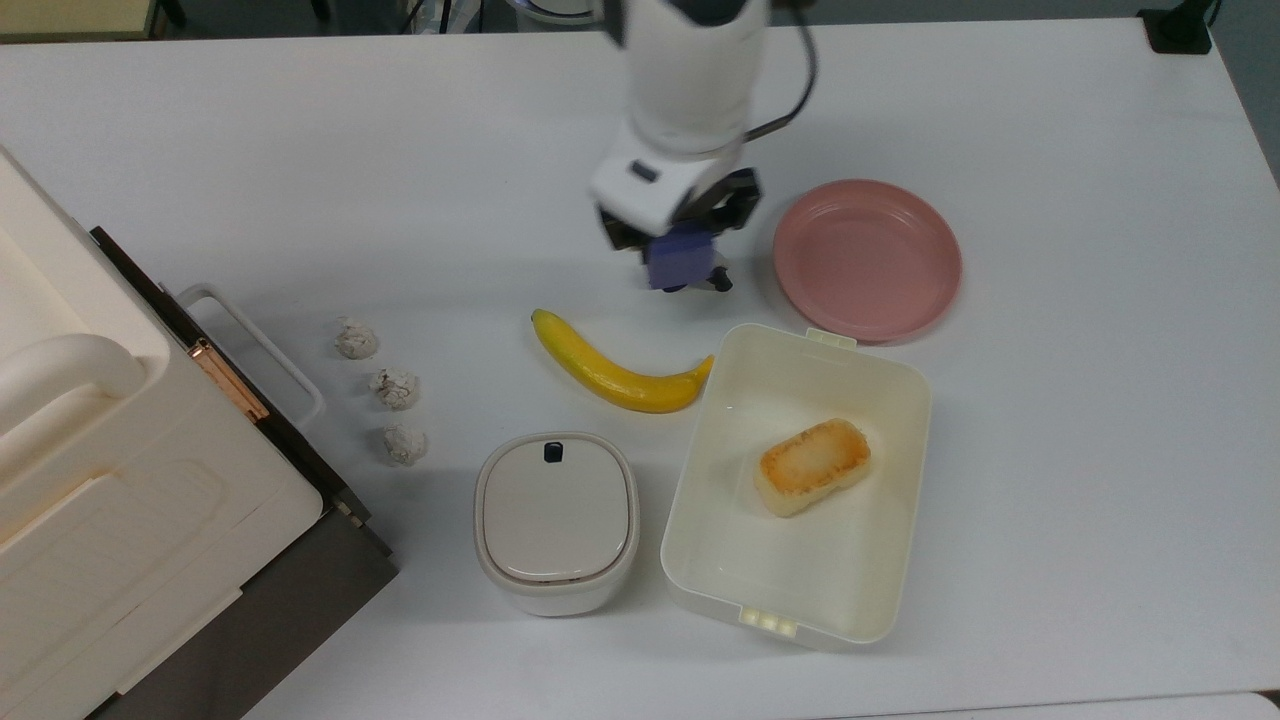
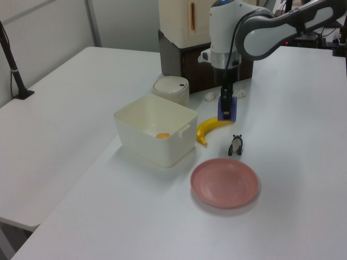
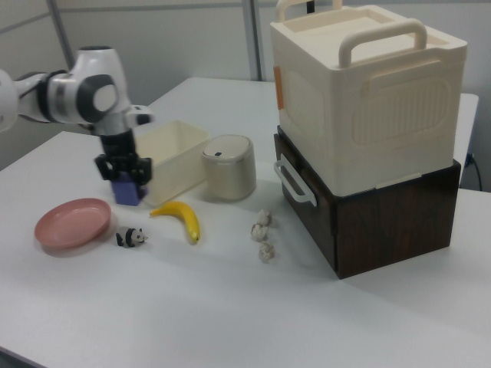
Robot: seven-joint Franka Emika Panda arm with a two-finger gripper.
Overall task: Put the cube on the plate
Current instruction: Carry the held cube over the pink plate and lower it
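White table (image 1: 1050, 450): gripper (image 1: 678, 262) pinches the cube (image 1: 677, 266) from above, lifted clear of the surface so it passes over the panda (image 2: 235, 145). Plate (image 1: 866, 259) sits bare just to the top view's right, near the cube but not under it yet.

A lab: white worktable (image 1: 1050, 480), partition panels (image 2: 49, 27), toy banana (image 1: 615, 368) and panda figurine (image 2: 235, 145).
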